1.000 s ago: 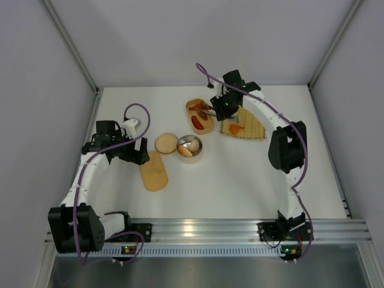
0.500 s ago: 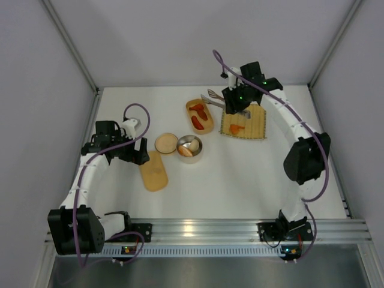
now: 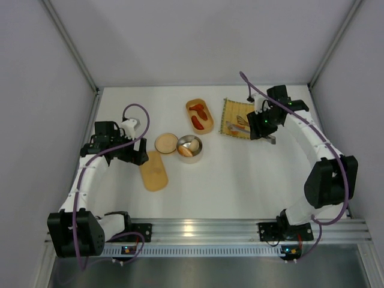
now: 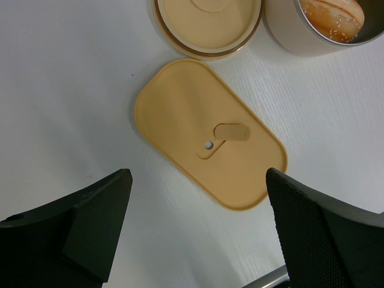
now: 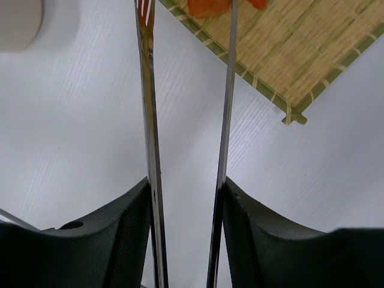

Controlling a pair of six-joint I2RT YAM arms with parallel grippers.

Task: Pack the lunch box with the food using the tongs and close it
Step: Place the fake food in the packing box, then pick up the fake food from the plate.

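Tongs in our right gripper — reaching over the yellow mat.
It clamps both tong arms, tips at an orange piece; our left gripper hangs wide open above the oval lid.

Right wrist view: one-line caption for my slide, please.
Right gripper grips the tongs, arms apart, tips by an orange piece on the woven mat.
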